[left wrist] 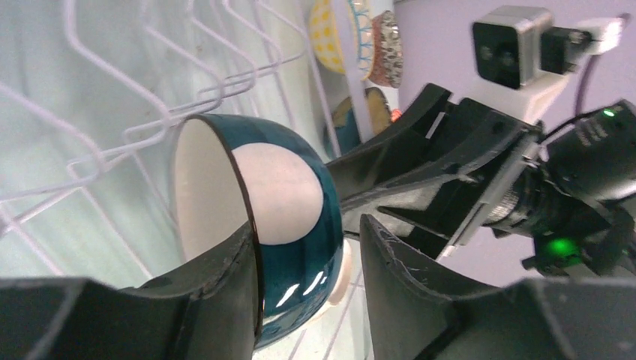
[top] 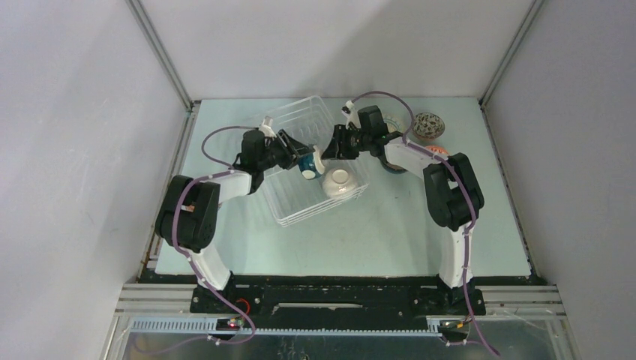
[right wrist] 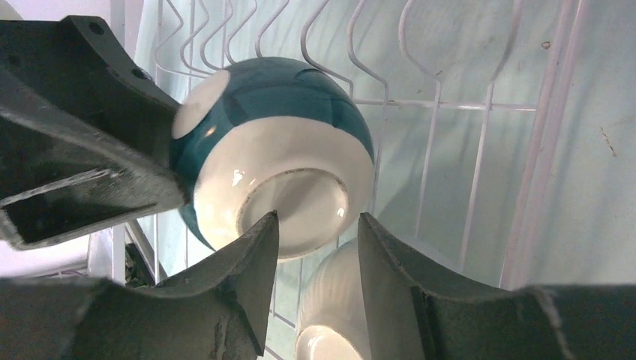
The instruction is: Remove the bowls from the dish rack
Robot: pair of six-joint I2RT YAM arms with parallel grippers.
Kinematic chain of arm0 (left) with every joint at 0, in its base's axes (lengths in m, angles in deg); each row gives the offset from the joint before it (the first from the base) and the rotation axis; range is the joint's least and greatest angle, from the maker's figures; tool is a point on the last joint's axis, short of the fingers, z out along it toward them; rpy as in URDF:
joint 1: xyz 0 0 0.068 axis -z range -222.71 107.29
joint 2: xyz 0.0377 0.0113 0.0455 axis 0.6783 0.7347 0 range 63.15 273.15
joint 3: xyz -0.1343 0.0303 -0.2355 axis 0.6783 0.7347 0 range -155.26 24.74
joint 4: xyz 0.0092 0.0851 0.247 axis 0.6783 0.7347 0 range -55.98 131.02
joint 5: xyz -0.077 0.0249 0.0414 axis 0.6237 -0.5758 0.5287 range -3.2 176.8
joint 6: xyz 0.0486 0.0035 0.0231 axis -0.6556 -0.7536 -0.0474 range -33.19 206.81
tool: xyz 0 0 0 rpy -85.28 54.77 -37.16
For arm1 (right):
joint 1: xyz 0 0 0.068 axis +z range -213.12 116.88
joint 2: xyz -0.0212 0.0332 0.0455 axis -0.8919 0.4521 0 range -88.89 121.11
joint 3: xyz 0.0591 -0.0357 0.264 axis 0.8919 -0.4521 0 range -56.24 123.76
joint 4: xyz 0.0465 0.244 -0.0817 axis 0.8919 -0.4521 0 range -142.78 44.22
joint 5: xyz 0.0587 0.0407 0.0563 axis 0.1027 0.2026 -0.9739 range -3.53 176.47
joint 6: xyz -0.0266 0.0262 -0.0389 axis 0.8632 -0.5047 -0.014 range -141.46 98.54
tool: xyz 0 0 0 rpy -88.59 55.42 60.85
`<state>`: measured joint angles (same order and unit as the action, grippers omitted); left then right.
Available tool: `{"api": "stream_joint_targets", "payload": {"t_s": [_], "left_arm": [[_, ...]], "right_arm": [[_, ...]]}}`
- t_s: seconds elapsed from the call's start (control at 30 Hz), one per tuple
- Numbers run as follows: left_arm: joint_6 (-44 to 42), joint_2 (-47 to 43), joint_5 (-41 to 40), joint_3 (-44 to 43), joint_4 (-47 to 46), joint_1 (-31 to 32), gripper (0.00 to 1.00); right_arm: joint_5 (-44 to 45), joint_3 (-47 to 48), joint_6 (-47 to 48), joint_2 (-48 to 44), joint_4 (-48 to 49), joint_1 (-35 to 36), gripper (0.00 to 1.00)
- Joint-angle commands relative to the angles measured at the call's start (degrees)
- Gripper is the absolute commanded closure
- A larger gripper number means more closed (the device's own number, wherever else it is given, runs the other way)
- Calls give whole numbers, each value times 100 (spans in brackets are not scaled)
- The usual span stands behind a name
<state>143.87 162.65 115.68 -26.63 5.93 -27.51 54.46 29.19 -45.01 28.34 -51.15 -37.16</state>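
A dark teal bowl (top: 307, 165) with white round patches stands on edge among the tines of the white wire dish rack (top: 289, 124). My left gripper (left wrist: 309, 229) straddles it. One finger (left wrist: 225, 292) lies against the rim on the inside of the bowl (left wrist: 296, 225), and the other finger (left wrist: 405, 277) stands a small gap off its foot. My right gripper (right wrist: 315, 221) is open at the foot of this bowl (right wrist: 277, 142), holding nothing. A plain white bowl (top: 339, 181) lies in the rack just below, visible between the right fingers (right wrist: 337, 300).
Outside the rack to the right, a speckled bowl (top: 428, 125) and a red-patterned bowl (top: 440, 151) sit on the table. A yellow bowl (left wrist: 330, 37) shows beyond the rack wires. The two grippers (top: 296, 154) (top: 328, 150) face each other closely over the rack.
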Motion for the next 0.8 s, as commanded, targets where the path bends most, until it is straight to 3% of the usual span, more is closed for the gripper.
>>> {"api": "stream_joint_targets", "payload": {"t_s": [0.0, 0.17, 0.43, 0.77], "left_arm": [[168, -261, 824, -74, -905, 197, 48], [217, -223, 932, -98, -908, 220, 46], [216, -143, 952, -114, -887, 221, 62], [87, -293, 963, -168, -684, 221, 72]], "right_arm": [[211, -49, 38, 88, -175, 96, 48], [231, -44, 32, 98, -193, 87, 48], [204, -48, 31, 103, -168, 85, 48], [198, -85, 26, 58, -140, 78, 49]]}}
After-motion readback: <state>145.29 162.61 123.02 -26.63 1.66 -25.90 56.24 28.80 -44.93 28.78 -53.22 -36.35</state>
